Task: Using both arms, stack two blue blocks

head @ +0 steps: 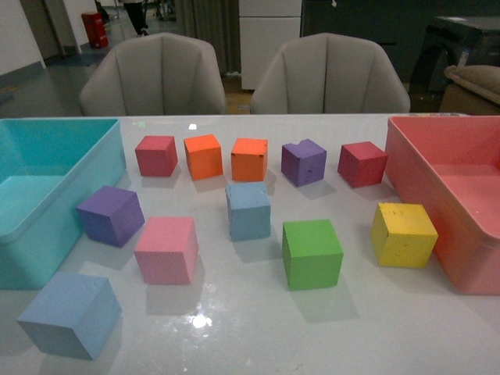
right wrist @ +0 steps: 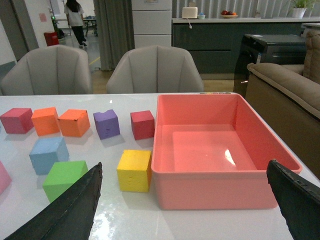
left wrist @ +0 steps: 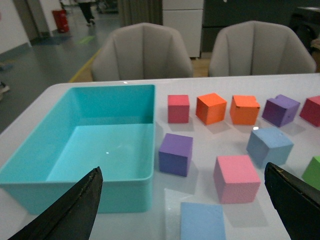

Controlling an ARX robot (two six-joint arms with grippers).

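Note:
One pale blue block sits mid-table; it also shows in the left wrist view and the right wrist view. The other blue block lies at the front left, and in the left wrist view it is between the spread fingers. My left gripper is open and empty above it. My right gripper is open and empty, short of the pink bin's near wall. Neither arm shows in the front view.
A teal bin stands at the left, a pink bin at the right. Around the blue blocks lie purple, pink, green and yellow cubes. A back row holds red, orange and purple cubes.

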